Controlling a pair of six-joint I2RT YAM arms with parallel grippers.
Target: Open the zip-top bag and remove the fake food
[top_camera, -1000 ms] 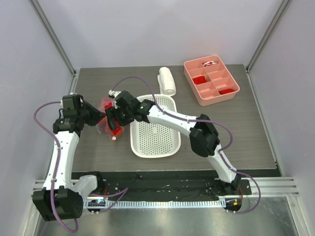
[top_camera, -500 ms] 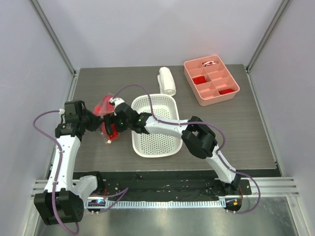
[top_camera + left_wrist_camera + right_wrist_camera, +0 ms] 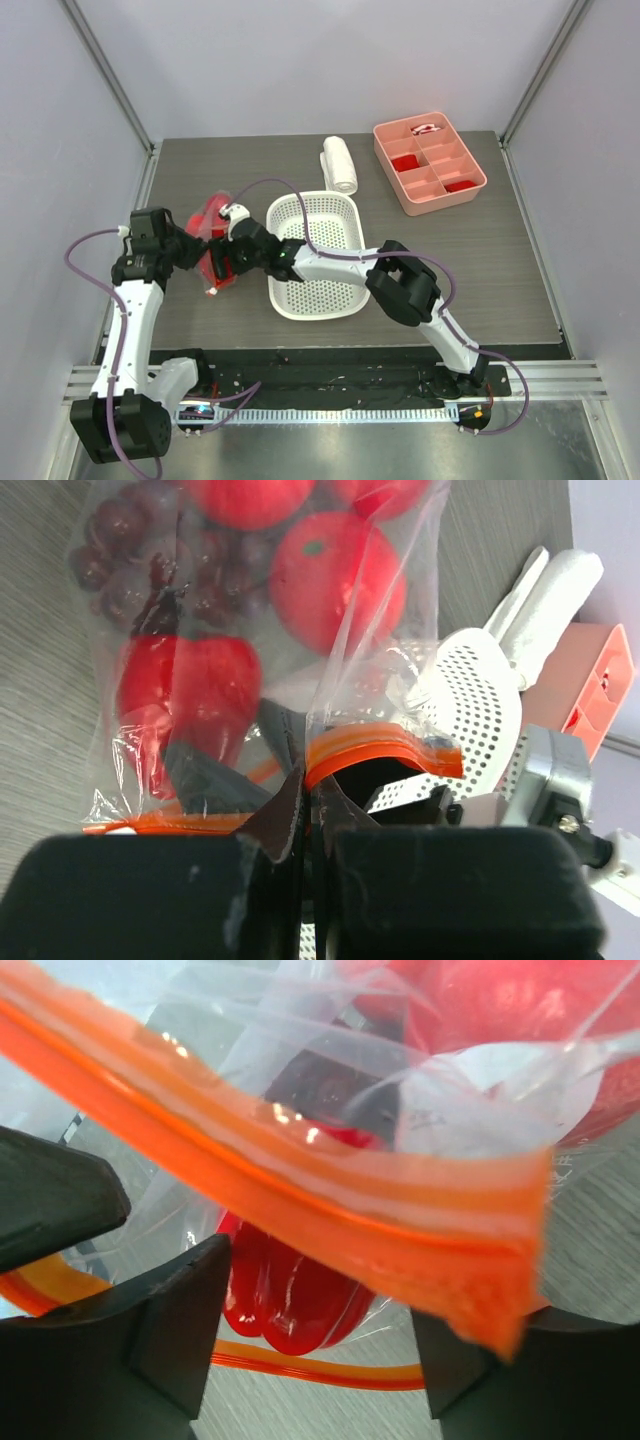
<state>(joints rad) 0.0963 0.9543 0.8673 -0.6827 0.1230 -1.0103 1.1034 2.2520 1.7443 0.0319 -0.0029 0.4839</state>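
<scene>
The zip-top bag point(image 3: 212, 222) lies left of the white basket, its mouth toward me. My left gripper point(image 3: 194, 250) is shut on the orange zip strip point(image 3: 380, 748) at one lip; the jaws point(image 3: 310, 792) meet on it. Inside the bag show the fake food: a round red fruit point(image 3: 335, 580), a grape bunch point(image 3: 150, 570) and a red apple shape point(image 3: 190, 685). My right gripper point(image 3: 226, 266) reaches into the bag's mouth. Its fingers stand apart on either side of a glossy red fruit point(image 3: 290, 1290), with a gap on the right, so the gripper point(image 3: 320, 1350) is open. The other lip of the strip point(image 3: 300, 1190) crosses in front.
The white perforated basket point(image 3: 335, 290) sits just right of the bag, under the right arm. A white roll point(image 3: 339, 164) lies behind it. The pink divided tray point(image 3: 478, 170) stands at the back right. The table's left edge is close to the left arm.
The right gripper has moved left and toward me, down to the bag's mouth. The left gripper and the bag have shifted slightly nearer, and the grip on the strip has held.
</scene>
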